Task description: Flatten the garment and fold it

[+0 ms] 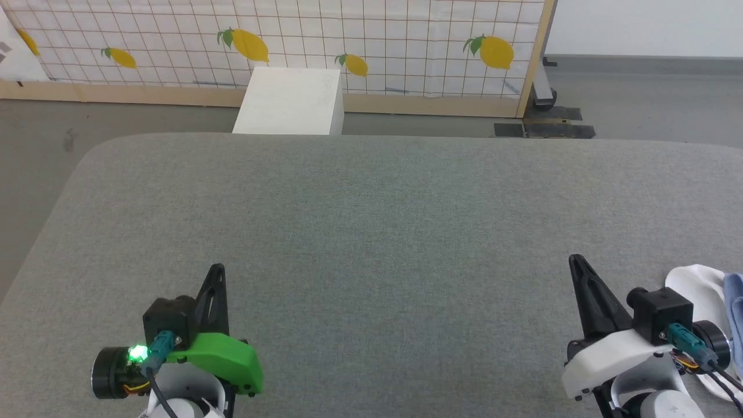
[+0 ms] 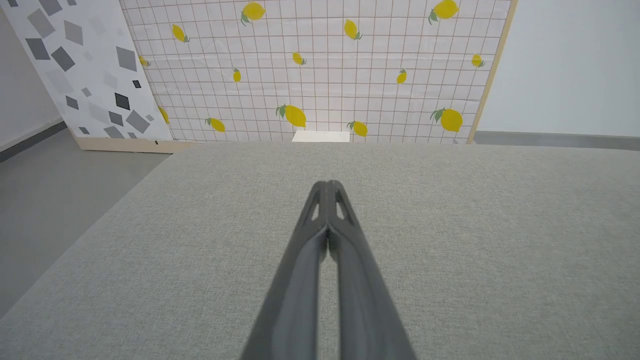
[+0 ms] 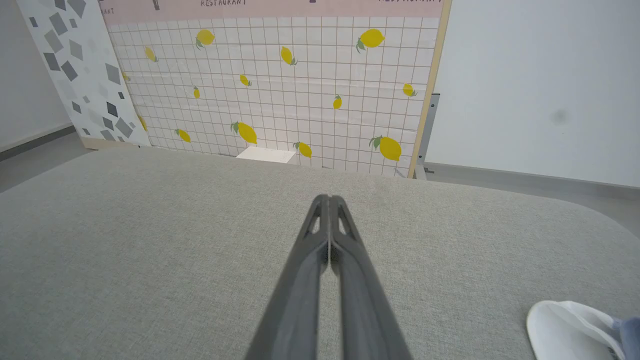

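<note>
Blue garment (image 1: 734,313) lies beside the closed right gripper (image 1: 576,261).

I can read one whole word, "RESTAURANT", in dark capitals on the pink band (image 3: 275,7) that runs along the top of the lemon-print panel (image 3: 280,100). It sits at the top of the right wrist view, left of centre. At the upper left of the same band I read "ANT", the start cut off. The lettering at the upper right is clipped by the frame edge and unreadable.
</note>
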You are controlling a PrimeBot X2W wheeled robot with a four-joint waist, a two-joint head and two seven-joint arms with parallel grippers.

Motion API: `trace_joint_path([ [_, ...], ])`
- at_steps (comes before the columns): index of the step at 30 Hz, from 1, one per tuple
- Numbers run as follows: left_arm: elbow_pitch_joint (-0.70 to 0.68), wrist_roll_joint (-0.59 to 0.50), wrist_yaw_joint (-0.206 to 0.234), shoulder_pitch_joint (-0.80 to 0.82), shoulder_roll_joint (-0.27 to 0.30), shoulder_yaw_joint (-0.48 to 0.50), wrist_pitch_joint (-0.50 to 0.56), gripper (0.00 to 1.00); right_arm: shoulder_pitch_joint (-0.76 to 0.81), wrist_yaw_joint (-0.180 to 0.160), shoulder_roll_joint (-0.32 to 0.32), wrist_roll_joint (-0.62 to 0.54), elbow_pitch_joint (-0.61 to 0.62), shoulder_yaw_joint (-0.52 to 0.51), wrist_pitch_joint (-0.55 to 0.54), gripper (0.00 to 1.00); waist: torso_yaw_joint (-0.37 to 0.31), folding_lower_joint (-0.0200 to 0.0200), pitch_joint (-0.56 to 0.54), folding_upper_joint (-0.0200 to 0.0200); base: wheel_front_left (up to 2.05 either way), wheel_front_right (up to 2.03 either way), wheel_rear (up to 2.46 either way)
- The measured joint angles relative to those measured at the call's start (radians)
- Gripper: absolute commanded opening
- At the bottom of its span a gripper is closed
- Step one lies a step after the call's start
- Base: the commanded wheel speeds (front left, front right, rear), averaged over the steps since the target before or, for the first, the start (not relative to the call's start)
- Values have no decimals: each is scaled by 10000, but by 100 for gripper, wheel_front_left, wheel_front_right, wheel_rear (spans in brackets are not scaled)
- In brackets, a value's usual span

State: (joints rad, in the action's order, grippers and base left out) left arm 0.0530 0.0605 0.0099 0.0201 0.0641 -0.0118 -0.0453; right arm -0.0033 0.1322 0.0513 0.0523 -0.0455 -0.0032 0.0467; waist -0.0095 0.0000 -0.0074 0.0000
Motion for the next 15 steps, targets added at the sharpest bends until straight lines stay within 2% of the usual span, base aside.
trace_joint_path([
  [15,-322,-362,-13,-64,-46,46,288,0,0,0,0,-299,263,8,-293,0,64,0,50,0,0,0,0],
])
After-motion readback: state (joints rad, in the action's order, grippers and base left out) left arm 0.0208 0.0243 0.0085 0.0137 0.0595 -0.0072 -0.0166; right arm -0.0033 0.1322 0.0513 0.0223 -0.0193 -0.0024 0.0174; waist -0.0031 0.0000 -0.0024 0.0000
